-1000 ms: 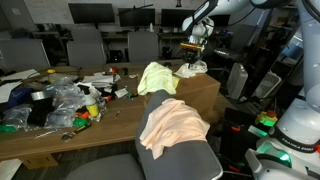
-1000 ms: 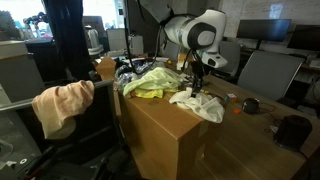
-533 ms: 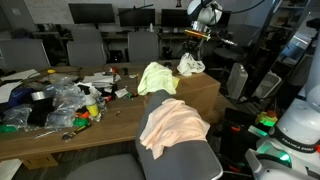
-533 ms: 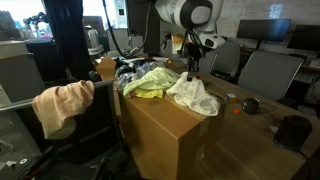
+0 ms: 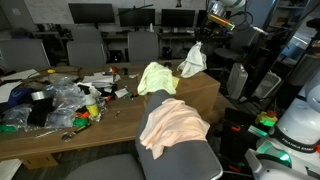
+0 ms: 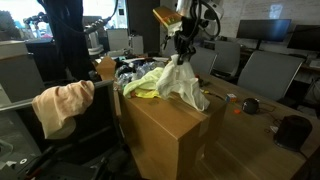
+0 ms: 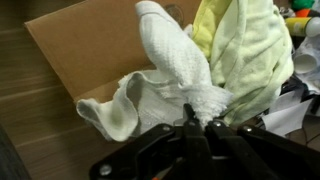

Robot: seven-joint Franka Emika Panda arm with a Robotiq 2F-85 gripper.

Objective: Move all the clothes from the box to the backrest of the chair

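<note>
Above the brown cardboard box (image 6: 160, 135), the tool (image 7: 196, 120) is clamped tight on the cream-white fabric garment (image 6: 186, 85), dangling beside the pale yellow-green garment (image 6: 145, 82).

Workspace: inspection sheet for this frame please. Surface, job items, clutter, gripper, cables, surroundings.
Surface: wooden table, crowded on one side.
Job's things: peach-orange garment draped over the grey chair backrest. Cream-white garment hangs from the gripper above the cardboard box; its lower end still rests on the box. Pale yellow-green garment lies on the box, partly over its edge. No pink-red garment visible.
Clutter: clear plastic bags and small coloured items on the table.
Grippers: gripper shut on the cream-white garment.
Cables: some visible along the robot arm.
Surroundings: office chairs and monitors behind the table.
</note>
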